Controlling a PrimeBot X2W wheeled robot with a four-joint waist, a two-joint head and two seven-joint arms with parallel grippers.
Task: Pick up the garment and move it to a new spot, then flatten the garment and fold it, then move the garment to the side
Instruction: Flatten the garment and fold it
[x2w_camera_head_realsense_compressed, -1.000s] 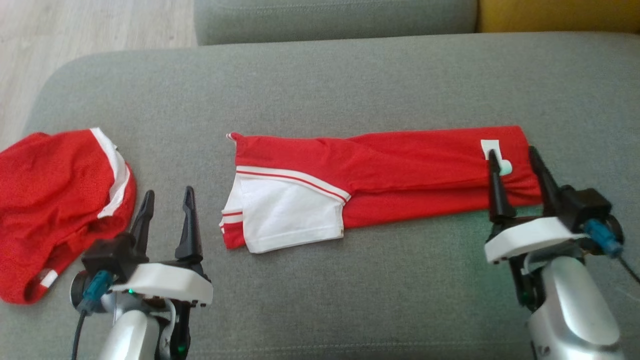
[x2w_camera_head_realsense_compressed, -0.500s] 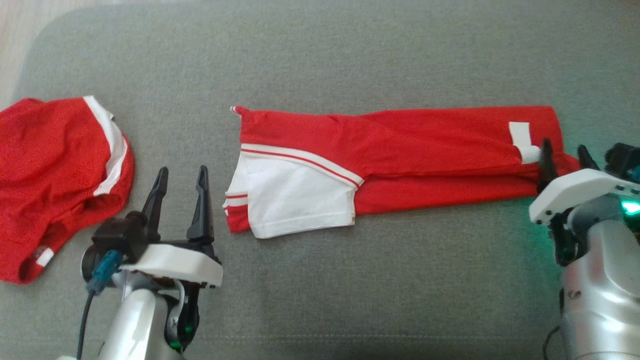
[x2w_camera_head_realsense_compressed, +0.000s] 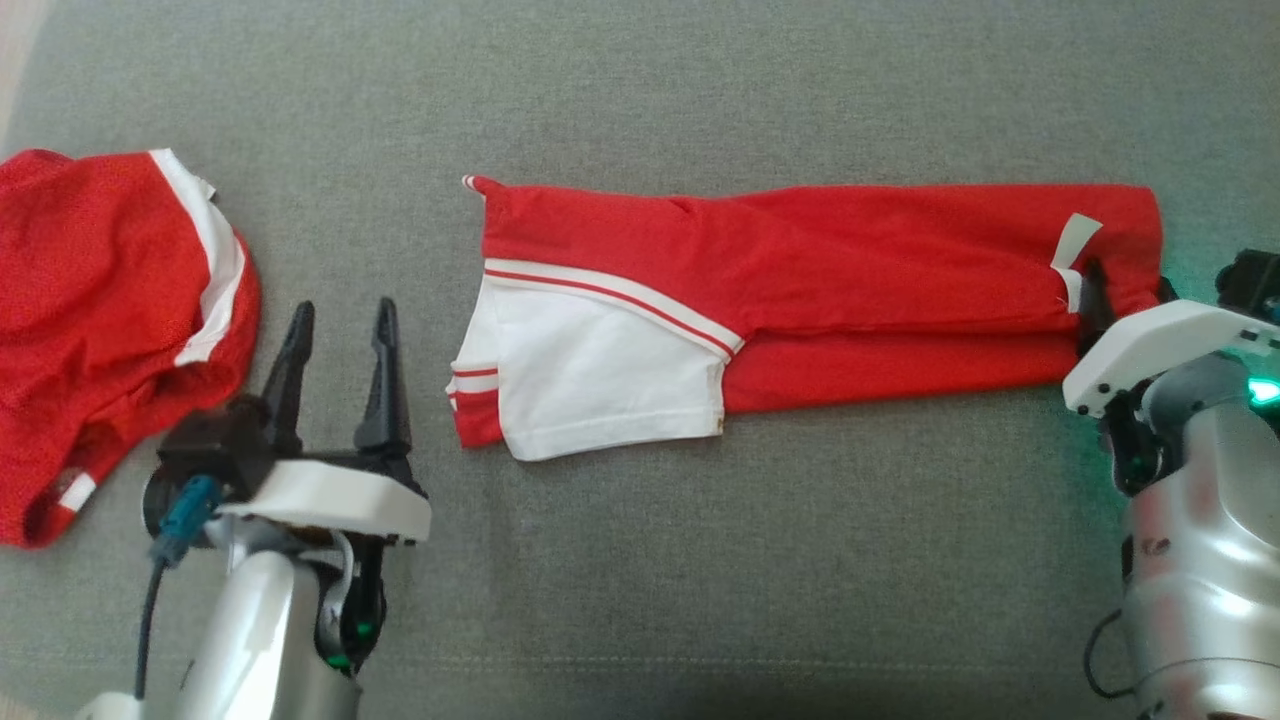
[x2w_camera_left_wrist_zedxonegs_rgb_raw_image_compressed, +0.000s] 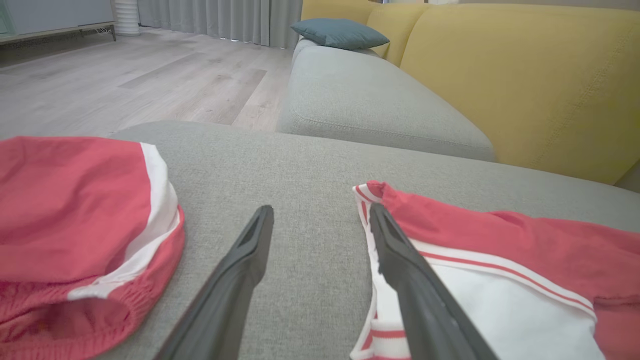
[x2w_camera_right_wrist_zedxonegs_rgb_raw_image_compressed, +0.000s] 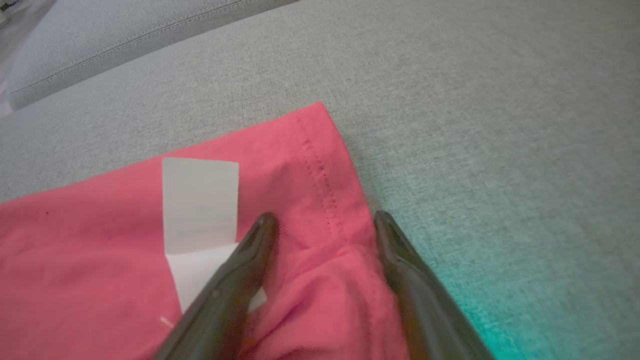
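Observation:
The garment (x2w_camera_head_realsense_compressed: 850, 270) is a red top with a white, red-striped sleeve, lying as a long folded strip across the grey cushion (x2w_camera_head_realsense_compressed: 700, 560). My right gripper (x2w_camera_head_realsense_compressed: 1128, 288) is down at its right end, beside a white label (x2w_camera_head_realsense_compressed: 1075, 238). In the right wrist view the right gripper (x2w_camera_right_wrist_zedxonegs_rgb_raw_image_compressed: 325, 220) stands open, its fingers straddling a bunched fold of the garment (x2w_camera_right_wrist_zedxonegs_rgb_raw_image_compressed: 100, 250) next to the hem. My left gripper (x2w_camera_head_realsense_compressed: 340, 320) is open, just left of the sleeve. In the left wrist view the left gripper (x2w_camera_left_wrist_zedxonegs_rgb_raw_image_compressed: 320, 220) has one finger over the edge of the garment (x2w_camera_left_wrist_zedxonegs_rgb_raw_image_compressed: 500, 240).
A second red piece with white trim (x2w_camera_head_realsense_compressed: 100, 330) lies crumpled at the cushion's left end, close to my left gripper. The left wrist view shows another grey cushion (x2w_camera_left_wrist_zedxonegs_rgb_raw_image_compressed: 375, 100), a yellow backrest (x2w_camera_left_wrist_zedxonegs_rgb_raw_image_compressed: 525, 85), a teal pillow (x2w_camera_left_wrist_zedxonegs_rgb_raw_image_compressed: 340, 32) and wooden floor (x2w_camera_left_wrist_zedxonegs_rgb_raw_image_compressed: 125, 80).
The head camera has tilted down. My right gripper has shifted from over the label to the garment's right hem and sunk lower; the label has flipped up. The left gripper has barely moved.

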